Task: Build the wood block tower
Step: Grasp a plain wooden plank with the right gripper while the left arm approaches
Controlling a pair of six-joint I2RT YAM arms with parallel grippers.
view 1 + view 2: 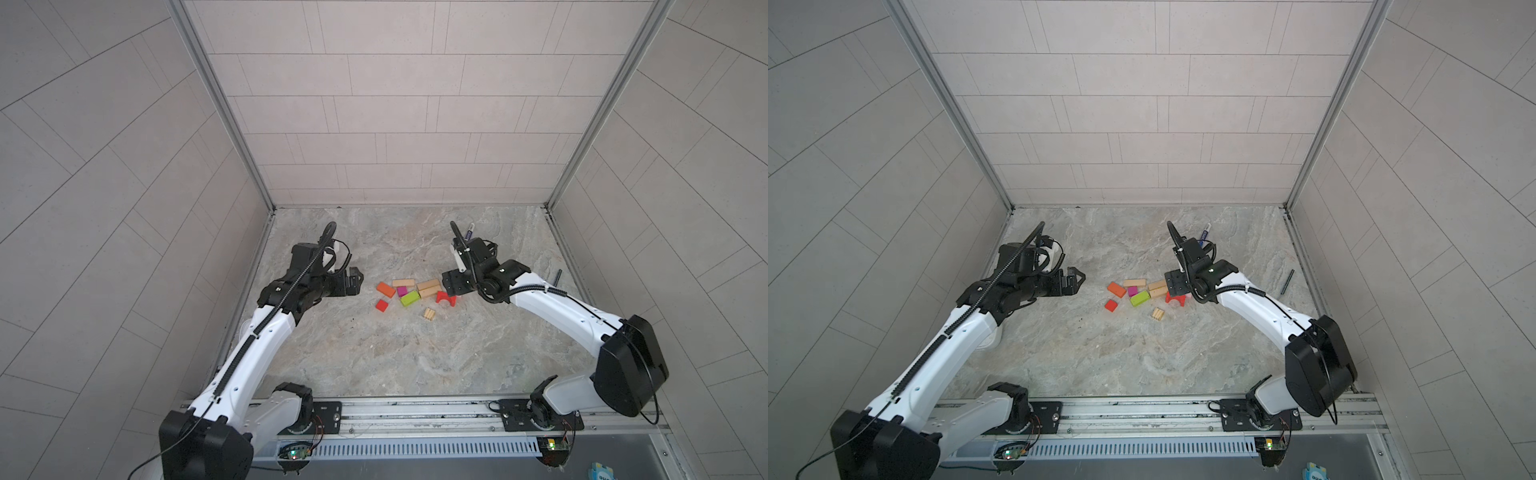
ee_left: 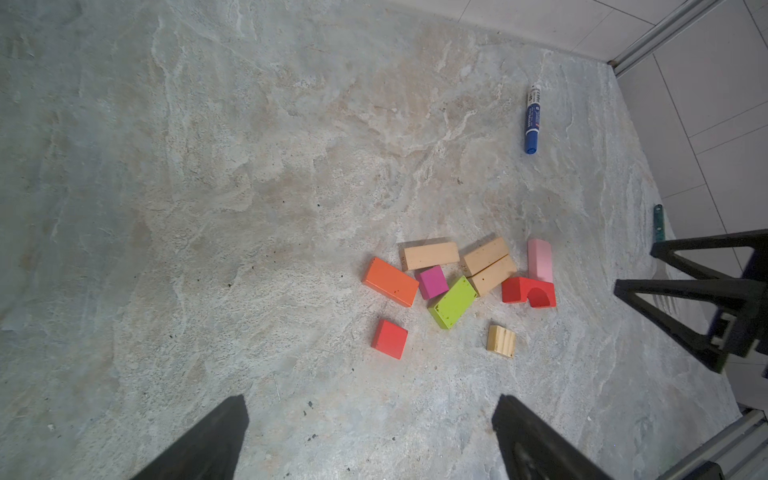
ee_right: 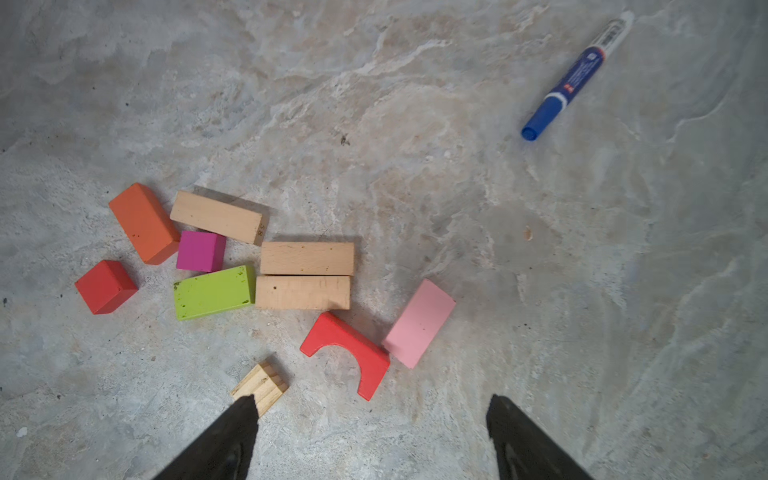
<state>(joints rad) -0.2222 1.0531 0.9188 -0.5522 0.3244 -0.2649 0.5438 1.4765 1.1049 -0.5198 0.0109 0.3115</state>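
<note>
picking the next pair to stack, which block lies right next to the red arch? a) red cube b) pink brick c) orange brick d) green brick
b: in the right wrist view the pink brick lies right beside the red arch.

In both top views the right tool [image 1: 449,286] hangs over the pile, so you get only a sliver of the pink brick [image 1: 1188,296] and lose part of the red arch [image 1: 1174,299]. The blue marker pen [image 1: 1205,232] is half hidden behind that arm's wrist, its label too small to read. In the left wrist view the right tool is cut by the picture's edge, and covers one end of the dark slim rod [image 2: 658,220]. That view shows only the fingertips of the left tool [image 2: 370,409]. In the right wrist view one fingertip [image 3: 245,413] overlaps the small grooved block [image 3: 262,381]. A blue-and-white thing [image 1: 601,472] is cut off at the bottom edge; you cannot tell what it is
</note>
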